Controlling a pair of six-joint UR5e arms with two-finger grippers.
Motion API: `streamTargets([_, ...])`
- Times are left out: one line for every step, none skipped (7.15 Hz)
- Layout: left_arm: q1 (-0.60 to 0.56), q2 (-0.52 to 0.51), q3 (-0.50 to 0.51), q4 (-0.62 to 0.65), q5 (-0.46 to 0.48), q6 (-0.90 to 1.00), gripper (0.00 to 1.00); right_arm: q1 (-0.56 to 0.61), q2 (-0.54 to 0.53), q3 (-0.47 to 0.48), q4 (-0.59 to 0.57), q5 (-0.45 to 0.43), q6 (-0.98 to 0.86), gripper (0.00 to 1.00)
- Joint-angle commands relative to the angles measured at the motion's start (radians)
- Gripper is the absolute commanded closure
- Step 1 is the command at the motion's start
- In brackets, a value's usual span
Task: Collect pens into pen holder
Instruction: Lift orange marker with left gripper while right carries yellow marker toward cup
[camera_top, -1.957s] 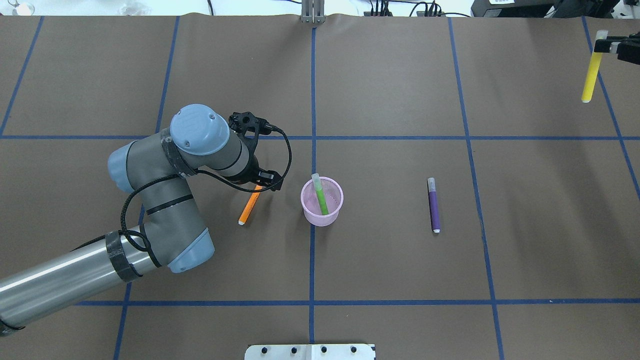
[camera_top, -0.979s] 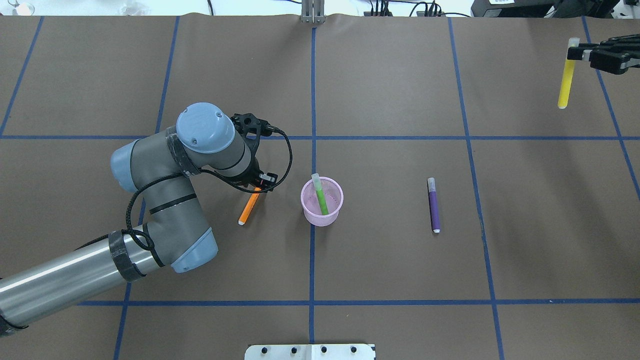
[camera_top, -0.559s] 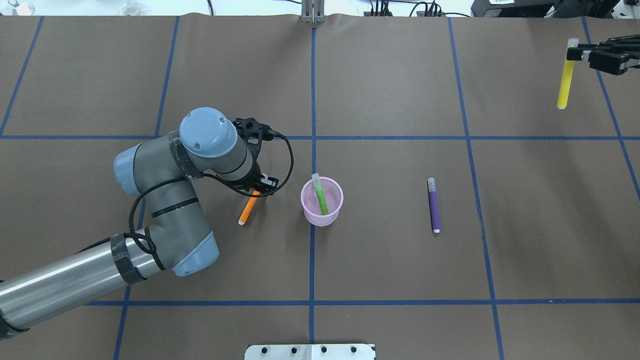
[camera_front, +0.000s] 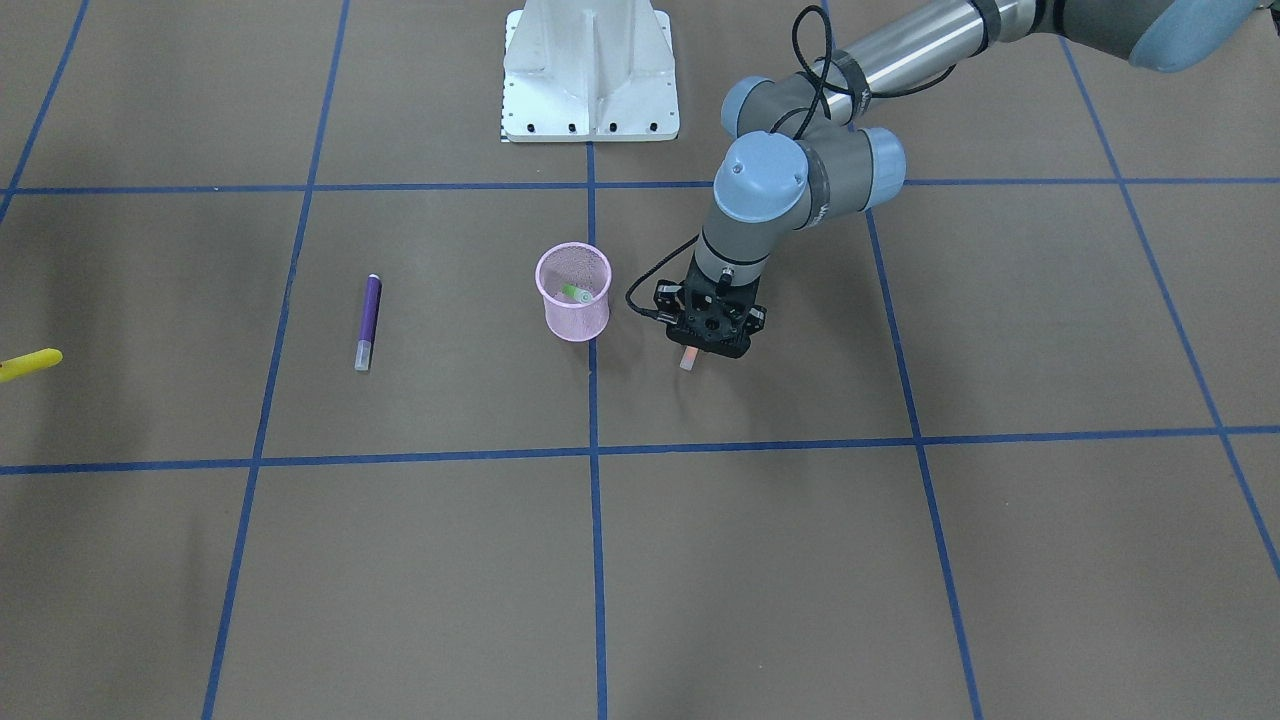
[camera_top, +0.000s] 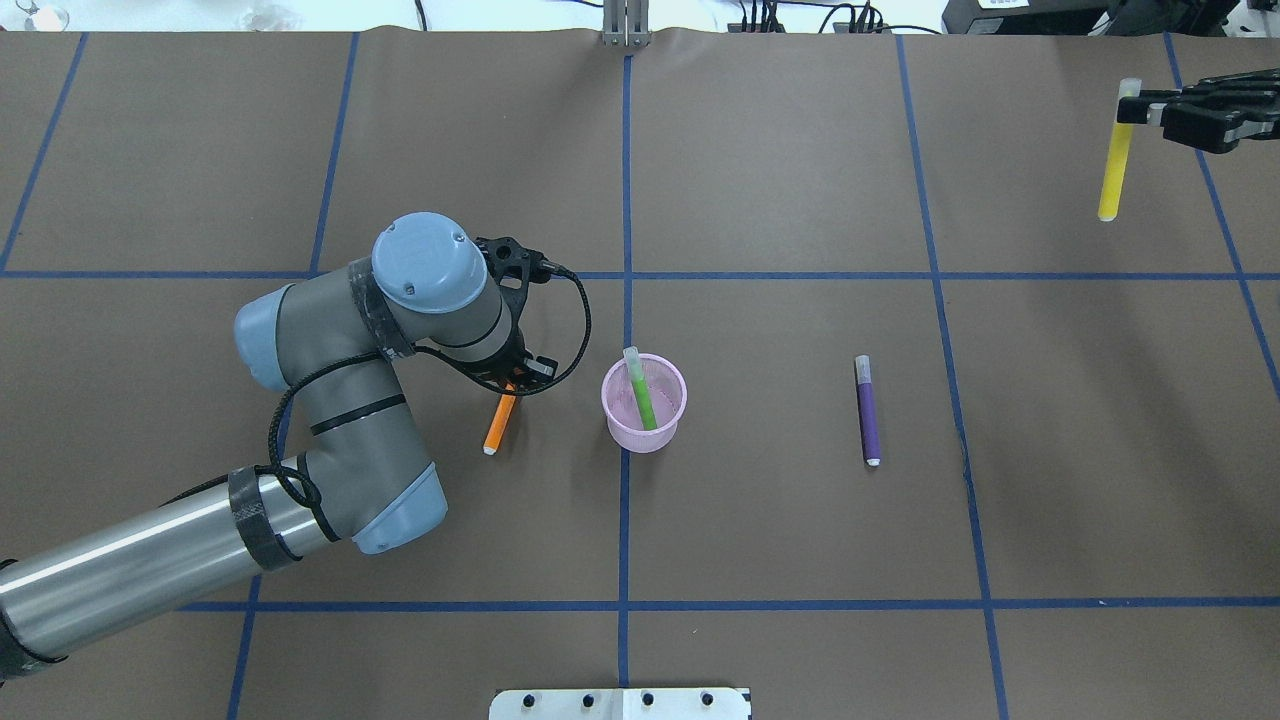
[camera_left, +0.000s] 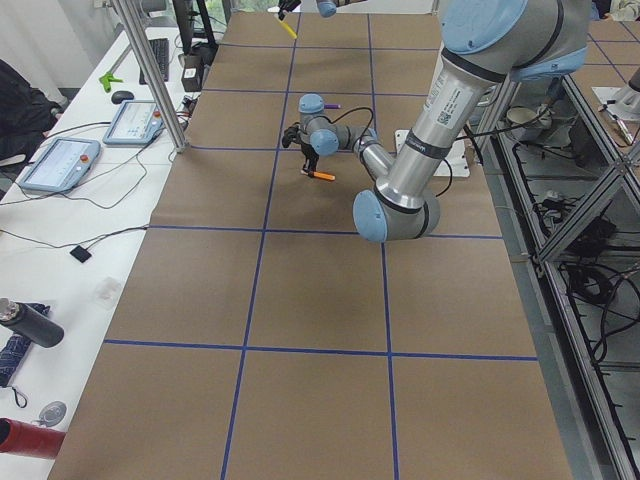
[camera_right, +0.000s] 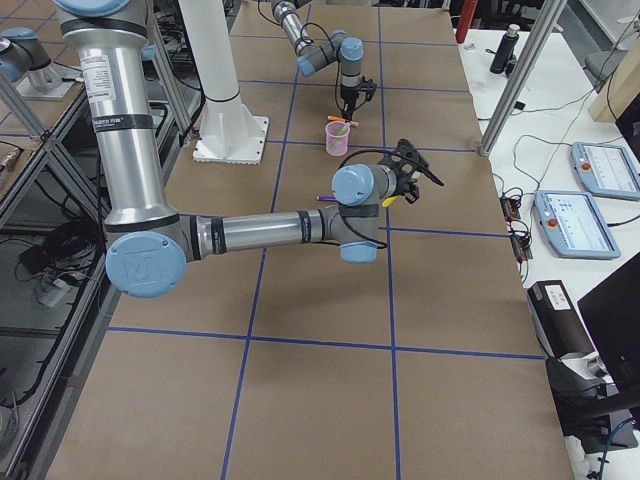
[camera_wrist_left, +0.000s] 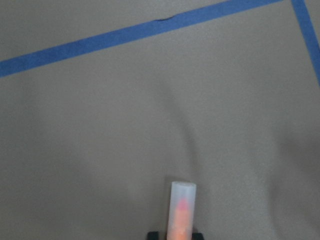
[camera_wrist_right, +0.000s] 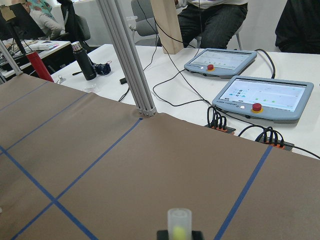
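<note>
- 1 pen is home: the green pen (camera_top: 641, 392) stands tilted inside the pink pen holder (camera_top: 640, 438), which sits near the middle of the tabletop (camera_top: 800, 550).
- Your left end effector (camera_top: 515, 378) is clamped on the orange pen (camera_top: 498, 420) near its pale cap end, just left of the pen holder. The pen lies flat on the tabletop, pointing toward the near side.
- Your right end effector (camera_top: 1140, 107) is clamped on the cap end of a yellow pen (camera_top: 1110, 165), which hangs above the far right corner, well apart from the pen holder.
- The purple pen (camera_top: 868, 415) lies flat on the tabletop to the right of the pen holder, apart from it and from both arms.
- By my judgement you are about a quarter done: 1 of 4 pens is in, 2 are gripped but not yet delivered, and 1 is untouched.
- Left for you: lift the orange pen over the rim and drop it in, carry the yellow pen across to the pen holder, then fetch the purple pen.
</note>
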Motion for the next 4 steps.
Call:
streamTargets([-0.004, -0.003, -0.015, 0.029, -0.001, 0.001, 1.0, -0.078, 0.0, 0.07, -0.002, -0.077, 0.045, 1.0])
streamTargets([-0.014, -0.001, -0.015, 0.027, -0.002, 0.002, 1.0, -0.135, 0.009, 0.101, -0.005, -0.147, 0.078, 1.0])
streamTargets([-0.025, 0.0, -0.016, 0.027, -0.004, 0.018, 1.0, -0.193, 0.049, 0.118, -0.012, -0.224, 0.12, 1.0])
streamTargets([-0.043, 0.005, -0.031, 0.027, -0.005, 0.068, 1.0, -0.233, 0.076, 0.119, -0.017, -0.261, 0.122, 1.0])
